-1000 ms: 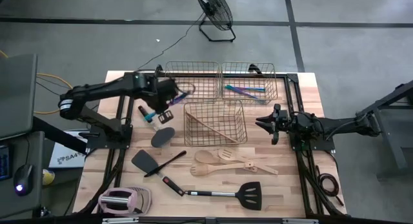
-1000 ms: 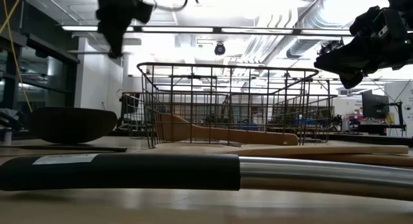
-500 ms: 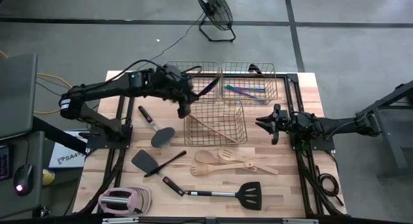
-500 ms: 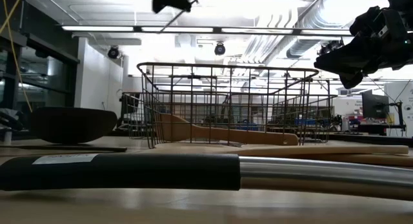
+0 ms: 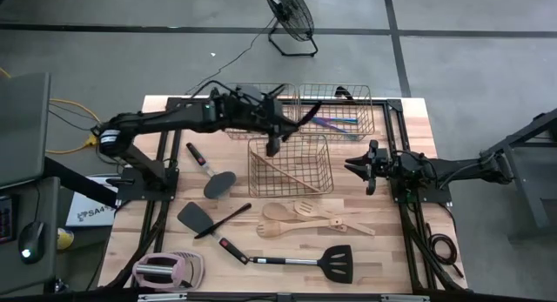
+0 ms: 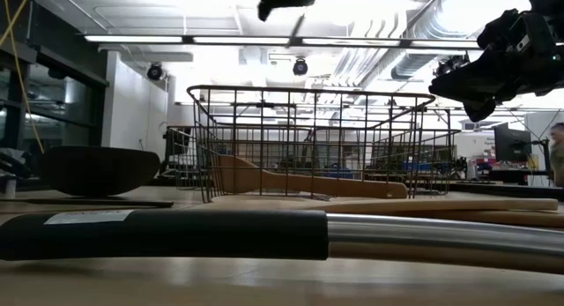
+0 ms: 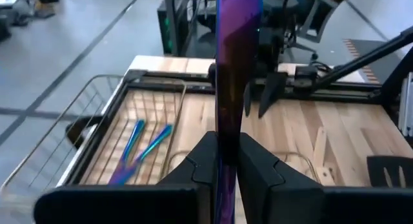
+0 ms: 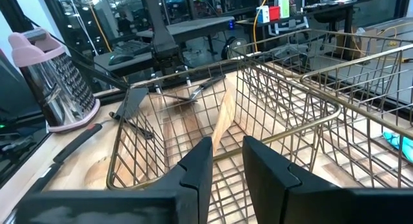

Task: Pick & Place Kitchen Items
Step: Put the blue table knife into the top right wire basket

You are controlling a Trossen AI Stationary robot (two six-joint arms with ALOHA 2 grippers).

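An iridescent purple-teal utensil [image 5: 304,116] is being held above the copper wire baskets, its thin handle [image 7: 231,88] pinched between the closed fingers [image 7: 255,169] of the left gripper [image 5: 272,132]. The left gripper is hanging over the back rim of the near basket [image 5: 291,164], with the utensil slanting from it toward the back-right basket [image 5: 337,110], where more purple-teal pieces [image 5: 332,122] are lying. A pale wooden spatula [image 5: 280,167] is resting inside the near basket. In front of the near basket, on the surface [image 5: 392,241], wooden spoons and spatulas [image 5: 305,215] are lying in a cluster, and a black slotted spatula [image 5: 300,260] is lying nearer the front edge. To the left of the near basket, a black spoon [image 5: 213,176] and a black spatula [image 5: 209,220] are lying flat. The right gripper [image 5: 368,167] is waiting just right of the near basket, its fingers [image 8: 197,166] standing a little apart and holding nothing.
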